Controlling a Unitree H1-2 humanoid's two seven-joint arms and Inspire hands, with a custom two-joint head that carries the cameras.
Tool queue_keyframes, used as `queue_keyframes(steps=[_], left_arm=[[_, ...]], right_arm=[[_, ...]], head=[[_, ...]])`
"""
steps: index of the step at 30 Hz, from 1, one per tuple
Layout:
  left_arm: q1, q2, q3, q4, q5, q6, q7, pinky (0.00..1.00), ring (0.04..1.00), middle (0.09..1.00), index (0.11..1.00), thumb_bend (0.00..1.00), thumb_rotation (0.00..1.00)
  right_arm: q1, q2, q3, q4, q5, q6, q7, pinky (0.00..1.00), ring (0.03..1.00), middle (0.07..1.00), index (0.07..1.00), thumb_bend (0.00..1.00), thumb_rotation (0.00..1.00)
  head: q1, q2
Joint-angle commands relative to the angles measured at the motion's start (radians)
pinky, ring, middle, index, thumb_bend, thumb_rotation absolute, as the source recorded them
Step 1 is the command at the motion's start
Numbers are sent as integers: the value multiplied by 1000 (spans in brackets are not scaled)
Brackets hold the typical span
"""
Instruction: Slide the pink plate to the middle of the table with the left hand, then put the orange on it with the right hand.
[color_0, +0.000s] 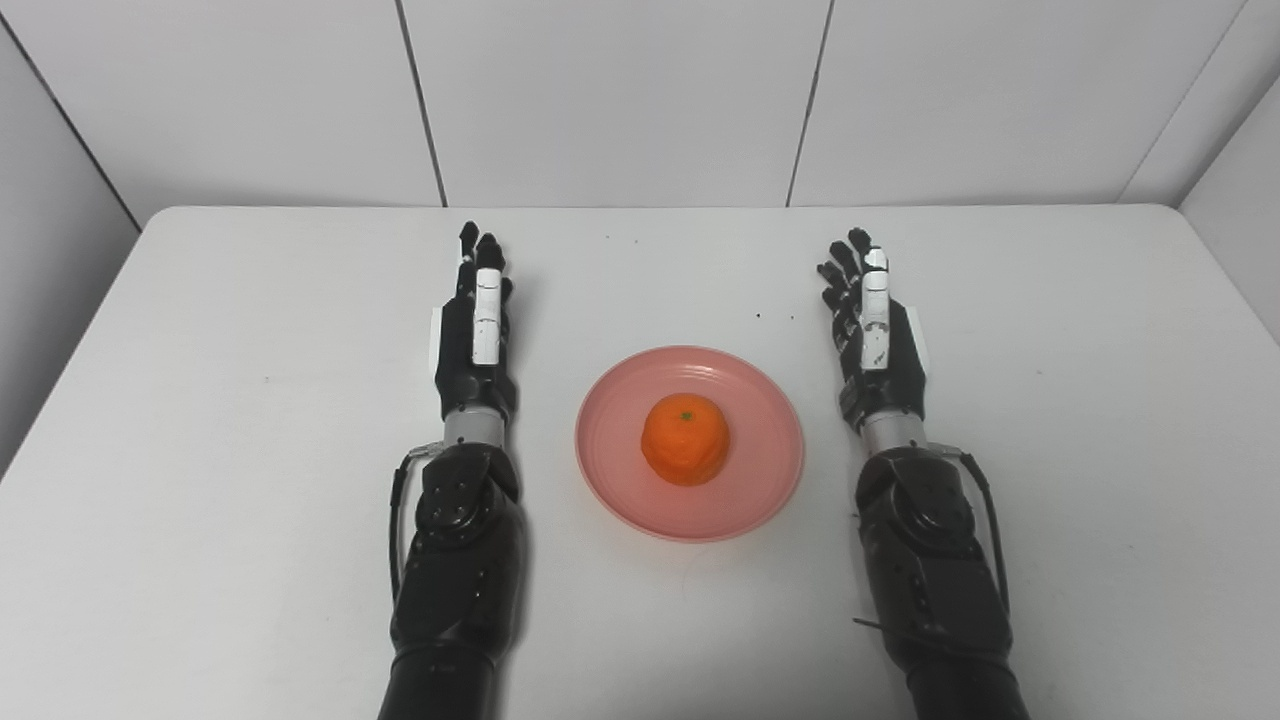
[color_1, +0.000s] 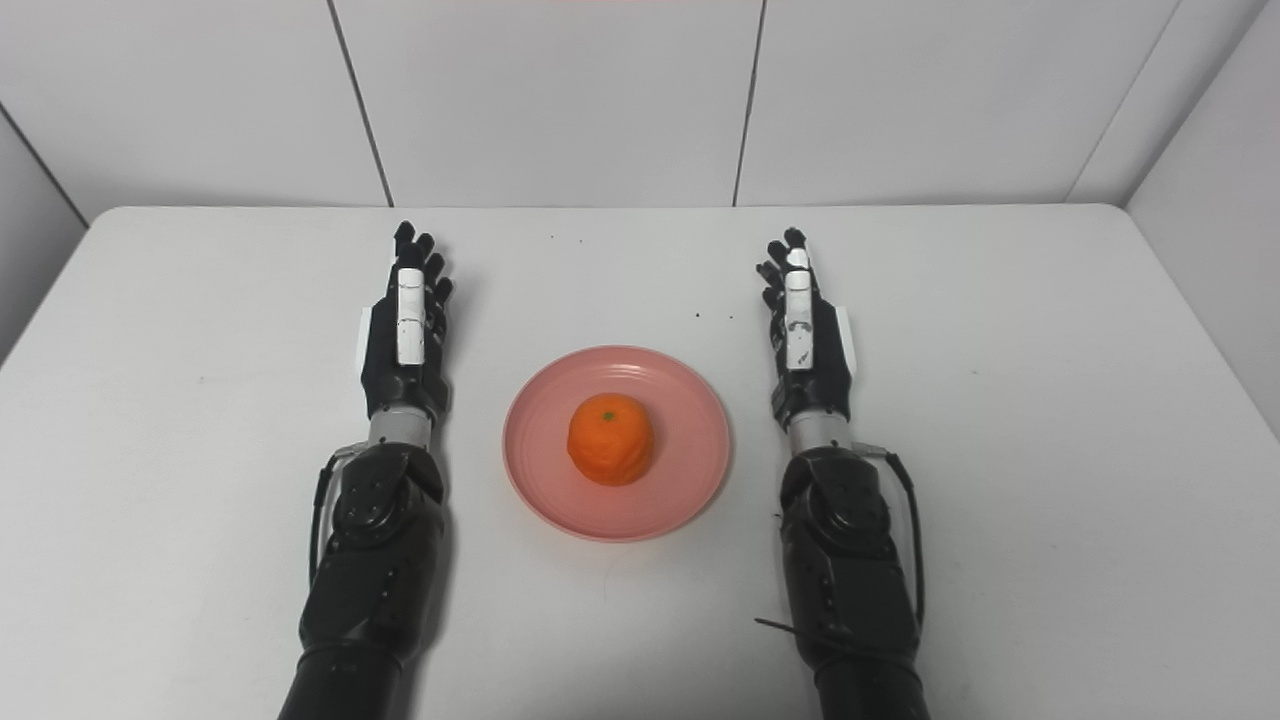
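Observation:
The pink plate (color_0: 760, 480) lies on the white table between my two arms, near the middle. The orange (color_0: 685, 438) sits on the plate, stem end up. My left hand (color_0: 478, 325) rests open on the table to the left of the plate, fingers straight and pointing away, holding nothing. My right hand (color_0: 872, 325) rests open to the right of the plate in the same pose, holding nothing. Neither hand touches the plate. In the right eye view the plate (color_1: 690, 480) and the orange (color_1: 611, 438) show the same way.
The white table (color_0: 200, 420) has rounded far corners and ends at grey panelled walls (color_0: 620, 100) at the back and sides. A few small dark specks (color_0: 775, 317) lie on the table beyond the plate.

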Motion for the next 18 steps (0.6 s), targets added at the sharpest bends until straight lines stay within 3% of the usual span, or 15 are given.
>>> queue_keyframes(steps=[1,18], left_arm=[[42,7,2,27,-1,44,0,1000,1000,1000,1000,884,870],[45,-4,-5,22,-10,48,1,1000,1000,1000,1000,875,860]], right_arm=[[28,8,-4,15,10,63,-5,997,951,953,978,890,1000],[37,8,-13,14,13,61,-8,991,955,960,963,873,1000]], head=[[0,1],[0,4]])
